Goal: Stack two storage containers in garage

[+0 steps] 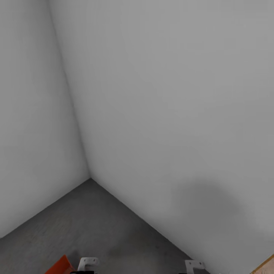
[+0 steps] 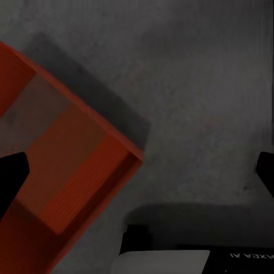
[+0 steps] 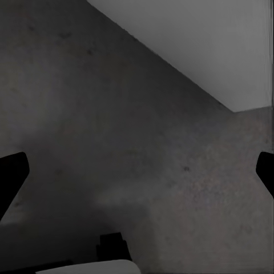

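Facing a garage corner, we hold our left gripper (image 2: 137,171) wide open and empty above the orange-red container (image 2: 63,165) lying open-side-up on the concrete floor (image 1: 99,224), its long axis diagonal, and our right gripper (image 3: 137,171) equally spread, gripping nothing.

The left black 2-fingered gripper (image 2: 137,171) points downward, fingers spread wide apart; the right black 2-fingered gripper (image 3: 137,171) likewise, nothing between either pair
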